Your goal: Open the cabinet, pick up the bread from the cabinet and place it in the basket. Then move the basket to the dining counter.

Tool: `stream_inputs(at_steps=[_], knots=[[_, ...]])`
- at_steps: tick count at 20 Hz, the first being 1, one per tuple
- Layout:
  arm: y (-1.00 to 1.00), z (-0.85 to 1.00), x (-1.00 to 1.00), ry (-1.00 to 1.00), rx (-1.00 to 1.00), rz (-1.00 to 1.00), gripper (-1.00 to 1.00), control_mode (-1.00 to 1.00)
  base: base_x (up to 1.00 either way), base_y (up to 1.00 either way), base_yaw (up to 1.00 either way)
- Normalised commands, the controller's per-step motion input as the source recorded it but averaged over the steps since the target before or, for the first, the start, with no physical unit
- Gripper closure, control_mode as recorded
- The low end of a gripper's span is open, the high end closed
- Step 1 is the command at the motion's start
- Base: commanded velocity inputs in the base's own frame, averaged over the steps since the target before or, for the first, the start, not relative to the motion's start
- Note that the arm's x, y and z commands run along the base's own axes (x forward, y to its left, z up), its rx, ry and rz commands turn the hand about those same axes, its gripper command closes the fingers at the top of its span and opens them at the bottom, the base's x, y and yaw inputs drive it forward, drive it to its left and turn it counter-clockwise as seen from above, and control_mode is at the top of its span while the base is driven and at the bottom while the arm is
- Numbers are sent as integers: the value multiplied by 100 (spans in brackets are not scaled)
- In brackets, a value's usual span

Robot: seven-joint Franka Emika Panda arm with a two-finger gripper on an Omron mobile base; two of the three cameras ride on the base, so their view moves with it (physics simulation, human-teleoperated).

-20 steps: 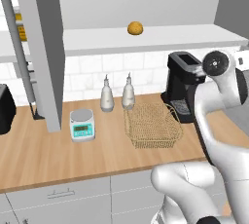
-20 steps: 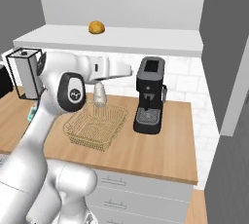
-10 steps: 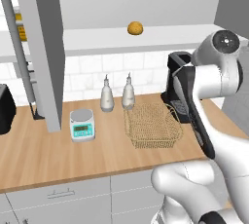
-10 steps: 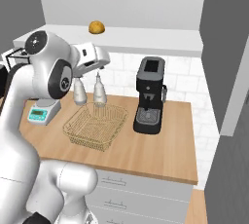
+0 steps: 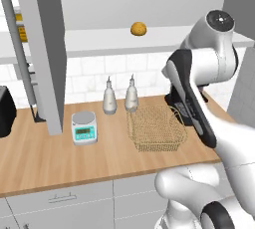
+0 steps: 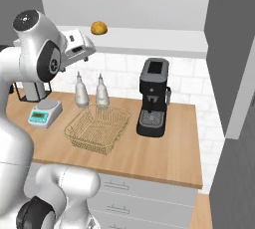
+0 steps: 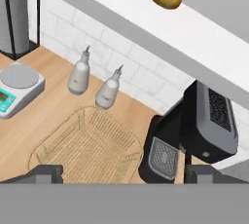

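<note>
- Left base view: small round golden-brown bread roll (image 5: 138, 29) sits on white inner shelf (image 5: 149, 39) of the open light grey cabinet (image 5: 42, 49). Tan wire-mesh basket (image 5: 155, 127) below on the wooden worktop (image 5: 45, 158), empty. Arm's elbow has swung higher and nearer than a second ago.
- Right base view: two-finger gripper (image 6: 88, 50) just left of and below the roll, not touching; it was lower before. Advice: rise above the shelf edge, then approach level.
- Hand view: roll at upper right; fingertips (image 7: 44, 173) spread wide, nothing held. Centre it before clamping.
</note>
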Motion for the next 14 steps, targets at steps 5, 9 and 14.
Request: stream_inputs(at_steps=[5,9,14], knots=[[19,21,0,-12,0,-22,-100,-100,0,0,0],[11,22,4,-14,9,-21,-100,-100,0,0,0],[0,29,7,-13,23,-5,-100,-100,0,0,0]])
